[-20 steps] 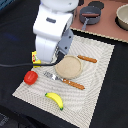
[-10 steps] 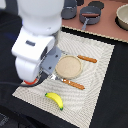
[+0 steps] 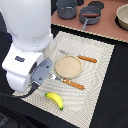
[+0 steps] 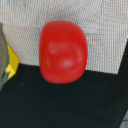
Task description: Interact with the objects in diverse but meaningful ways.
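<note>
Gripper visible in both views: its grey fingers show below the arm's white body (image 3: 27, 55) in the exterior view, and the wrist view shows a finger's edge at the left; it is open.

Red tomato (image 4: 63, 51) fills the wrist view, directly under the camera. It lies at the edge of the pale woven placemat (image 4: 60, 12), partly over the dark table surface (image 4: 65, 105). Nothing touches it that can be seen. A yellow sliver (image 4: 11, 65) sits just beside it at the frame edge; what it is cannot be told.

Exterior view: tomato hidden behind the arm. Yellow banana (image 3: 54, 99) lies on the placemat near its edge, beside the arm. Tan round plate (image 3: 67, 66) sits mid-mat with nothing on it, a fork (image 3: 67, 81) and a knife (image 3: 85, 58) on either side. Grey pan (image 3: 90, 15) sits well apart on the brown surface beyond the mat.

Judgement: early. Arm looks lined up over the tomato for a pick; no grasp evident, plate unfilled, banana untouched.
</note>
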